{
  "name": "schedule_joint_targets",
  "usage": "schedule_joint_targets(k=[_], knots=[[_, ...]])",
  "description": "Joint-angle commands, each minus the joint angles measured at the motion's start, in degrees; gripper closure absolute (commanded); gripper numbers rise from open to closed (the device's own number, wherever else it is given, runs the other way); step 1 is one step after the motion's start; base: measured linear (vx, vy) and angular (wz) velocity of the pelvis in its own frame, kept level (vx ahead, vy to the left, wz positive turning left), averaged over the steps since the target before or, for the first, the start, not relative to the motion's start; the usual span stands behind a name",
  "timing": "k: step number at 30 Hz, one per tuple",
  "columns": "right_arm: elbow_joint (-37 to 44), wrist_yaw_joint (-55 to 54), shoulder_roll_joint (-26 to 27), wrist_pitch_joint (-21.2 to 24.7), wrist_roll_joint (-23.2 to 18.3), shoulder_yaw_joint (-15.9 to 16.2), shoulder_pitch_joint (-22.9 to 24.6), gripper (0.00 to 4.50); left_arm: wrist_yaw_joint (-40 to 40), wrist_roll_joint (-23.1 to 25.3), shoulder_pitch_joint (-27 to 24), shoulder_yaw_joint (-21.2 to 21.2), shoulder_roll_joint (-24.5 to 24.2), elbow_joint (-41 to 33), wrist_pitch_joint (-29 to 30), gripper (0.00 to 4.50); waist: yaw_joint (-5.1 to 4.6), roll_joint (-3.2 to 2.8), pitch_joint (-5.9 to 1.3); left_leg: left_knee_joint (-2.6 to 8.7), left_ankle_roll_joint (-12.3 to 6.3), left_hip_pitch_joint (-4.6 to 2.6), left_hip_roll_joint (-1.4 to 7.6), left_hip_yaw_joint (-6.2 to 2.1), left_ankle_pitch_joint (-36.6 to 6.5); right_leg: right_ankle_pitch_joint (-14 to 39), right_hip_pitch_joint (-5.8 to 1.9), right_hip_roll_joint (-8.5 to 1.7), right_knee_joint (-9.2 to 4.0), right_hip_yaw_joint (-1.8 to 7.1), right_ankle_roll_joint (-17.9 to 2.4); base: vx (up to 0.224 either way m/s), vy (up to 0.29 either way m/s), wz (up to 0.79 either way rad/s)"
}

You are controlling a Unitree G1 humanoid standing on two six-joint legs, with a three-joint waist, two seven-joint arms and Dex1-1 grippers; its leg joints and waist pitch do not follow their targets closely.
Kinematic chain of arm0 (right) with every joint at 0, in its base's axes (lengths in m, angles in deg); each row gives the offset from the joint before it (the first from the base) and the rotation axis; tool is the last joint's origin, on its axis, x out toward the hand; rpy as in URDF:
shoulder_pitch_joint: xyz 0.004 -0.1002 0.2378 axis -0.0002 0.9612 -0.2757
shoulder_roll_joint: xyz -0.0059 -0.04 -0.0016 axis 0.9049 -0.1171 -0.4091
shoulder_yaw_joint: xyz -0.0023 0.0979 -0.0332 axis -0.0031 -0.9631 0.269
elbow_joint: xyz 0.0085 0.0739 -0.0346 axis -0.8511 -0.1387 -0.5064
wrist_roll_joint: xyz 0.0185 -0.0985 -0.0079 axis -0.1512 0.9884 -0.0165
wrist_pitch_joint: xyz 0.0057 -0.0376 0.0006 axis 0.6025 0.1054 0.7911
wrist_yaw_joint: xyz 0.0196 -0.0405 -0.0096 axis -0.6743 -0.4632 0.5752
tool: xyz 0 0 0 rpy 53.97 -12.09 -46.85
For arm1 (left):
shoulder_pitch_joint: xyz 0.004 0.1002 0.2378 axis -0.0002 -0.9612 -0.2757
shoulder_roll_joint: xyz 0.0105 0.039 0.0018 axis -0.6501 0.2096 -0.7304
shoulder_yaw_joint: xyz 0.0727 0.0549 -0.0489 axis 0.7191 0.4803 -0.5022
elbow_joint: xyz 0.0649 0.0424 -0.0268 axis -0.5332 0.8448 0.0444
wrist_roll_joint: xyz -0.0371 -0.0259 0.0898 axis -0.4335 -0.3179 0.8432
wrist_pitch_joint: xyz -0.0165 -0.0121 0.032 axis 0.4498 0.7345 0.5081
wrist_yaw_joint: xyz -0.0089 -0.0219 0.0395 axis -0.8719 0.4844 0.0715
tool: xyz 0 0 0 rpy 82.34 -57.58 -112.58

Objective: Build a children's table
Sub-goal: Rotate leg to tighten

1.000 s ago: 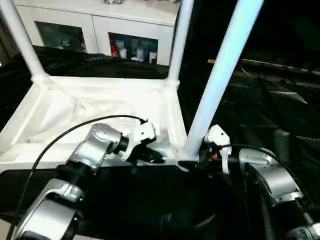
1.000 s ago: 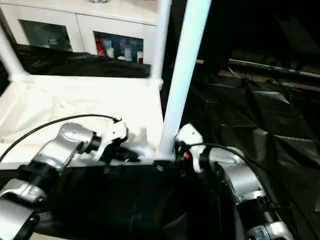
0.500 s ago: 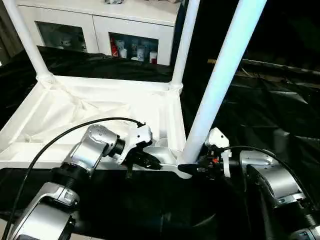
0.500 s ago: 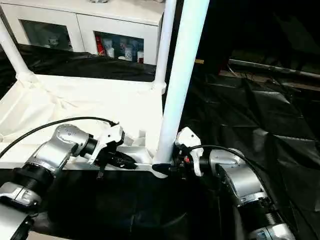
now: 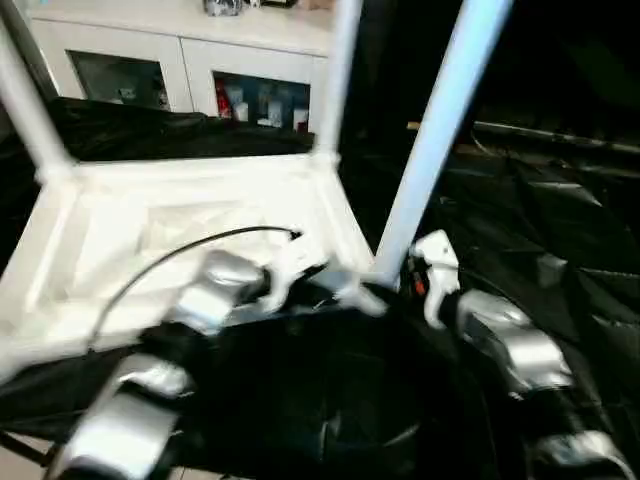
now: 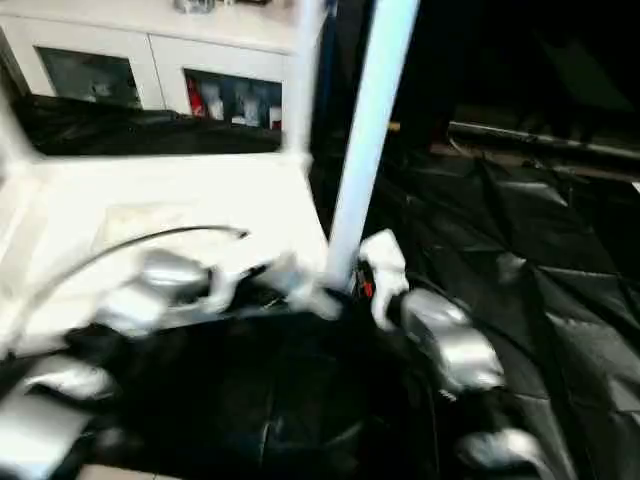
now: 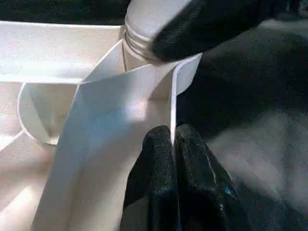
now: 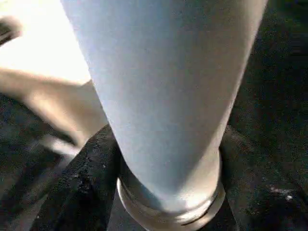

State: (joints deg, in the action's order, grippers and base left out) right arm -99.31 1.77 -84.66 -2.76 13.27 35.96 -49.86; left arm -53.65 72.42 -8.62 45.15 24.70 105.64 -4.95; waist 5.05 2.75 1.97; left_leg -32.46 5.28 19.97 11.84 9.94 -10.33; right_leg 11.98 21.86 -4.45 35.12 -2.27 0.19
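Note:
The white tabletop (image 5: 180, 200) lies upside down on the black-draped table. Three white legs stand up from its corner sockets: far left (image 5: 25, 105), far right (image 5: 338, 70) and near right (image 5: 435, 140). My left gripper (image 5: 345, 292) is at the near right corner. In the left wrist view its fingers (image 7: 154, 159) are shut on the thin rim of the tabletop (image 7: 120, 110). My right gripper (image 5: 397, 285) holds the base of the near right leg (image 8: 163, 86), with a black finger (image 8: 91, 178) on either side of it. Both arms are blurred.
A white cabinet (image 5: 180, 60) with glass doors stands behind the work table. Wrinkled black cloth (image 5: 560, 200) covers the table to the right of the tabletop and in front of it.
Both arms have moved and are now blurred. The near right corner, with its leg, has shifted away from me relative to the far legs. The camera has also shifted a little.

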Motion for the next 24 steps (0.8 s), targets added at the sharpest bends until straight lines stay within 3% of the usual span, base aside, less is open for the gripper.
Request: schedule_joint_targets(k=[1,6,9,10,12,17,20,22,24], knots=[[-4.4,-5.4,3.3,2.9,1.4,1.6,0.5,1.85,6.0,-0.2,0.9,-0.3,3.8,1.6,1.4,4.50,0.10,-0.08,-2.30,4.12,1.07,-0.31,1.20,-0.23,-14.7,15.9,-1.67,-3.45,-5.19,2.07,-9.4,0.000,0.000,0.00],[-7.4,-12.5,7.3,1.9,3.1,1.8,-1.9,1.85,8.5,0.6,1.1,1.2,7.7,1.8,2.6,4.50,-0.10,-0.22,-2.32,4.29,1.33,-0.21,1.20,-0.32,-14.7,16.5,-1.49,-3.41,-5.30,2.03,-8.6,0.000,0.000,0.00],[-8.3,-12.9,9.2,-1.3,4.6,2.9,-3.0,1.85,8.9,1.3,1.4,1.9,9.3,3.0,1.7,4.50,-0.08,-0.28,-2.39,4.26,0.98,-0.09,1.09,-0.25,-14.8,14.5,-1.50,-3.29,-5.27,2.05,-8.4,0.000,0.000,0.00],[-8.2,-11.9,9.2,-3.1,5.4,3.8,-3.2,1.29,8.9,1.5,1.7,2.0,9.4,3.6,1.4,4.50,-0.03,-0.22,-2.37,4.25,0.73,-0.14,1.06,-0.22,-15.1,14.8,-1.46,-3.29,-5.35,2.07,-8.3,0.000,0.000,0.00],[-8.0,-10.0,8.8,-3.7,5.2,4.0,-3.2,1.15,8.5,1.5,2.0,2.0,9.1,4.2,0.9,4.50,0.00,-0.18,-2.40,4.25,0.52,-0.13,1.03,-0.22,-15.1,15.1,-1.48,-3.29,-5.36,2.06,-8.1,0.000,0.000,0.00],[-6.0,-1.0,4.4,-4.2,3.2,4.8,-2.3,0.72,4.8,1.4,1.8,2.0,6.1,3.9,-1.2,4.50,0.08,-0.17,-2.40,4.30,-0.40,0.04,1.19,-0.27,-14.9,14.2,-1.67,-3.34,-5.34,2.03,-8.4,0.000,0.000,0.00],[-5.0,1.2,3.2,-4.4,3.2,5.5,-1.9,0.72,3.9,1.6,1.6,2.3,5.5,3.7,-1.8,4.50,0.14,0.00,-2.49,4.09,-1.05,0.16,1.14,-0.15,-13.4,11.7,-1.83,-3.30,-5.15,2.04,-8.9,0.000,0.000,0.00],[-1.0,8.6,-0.6,-5.5,2.3,7.4,-0.1,0.72,-0.3,0.7,0.9,2.6,3.7,2.5,-2.9,4.50,0.27,-0.07,-2.55,4.06,-1.34,0.12,1.20,-0.13,-11.8,10.1,-1.97,-3.36,-5.02,1.98,-9.5,0.000,0.000,0.00],[3.0,15.2,-3.9,-4.9,0.2,8.0,1.5,0.72,-5.1,-0.8,0.0,2.5,2.1,0.9,-3.9,4.50,0.52,0.00,-2.59,3.83,-2.83,0.31,1.20,-0.07,-9.7,4.7,-2.41,-3.26,-4.49,2.01,-10.5,0.000,0.000,0.00]])
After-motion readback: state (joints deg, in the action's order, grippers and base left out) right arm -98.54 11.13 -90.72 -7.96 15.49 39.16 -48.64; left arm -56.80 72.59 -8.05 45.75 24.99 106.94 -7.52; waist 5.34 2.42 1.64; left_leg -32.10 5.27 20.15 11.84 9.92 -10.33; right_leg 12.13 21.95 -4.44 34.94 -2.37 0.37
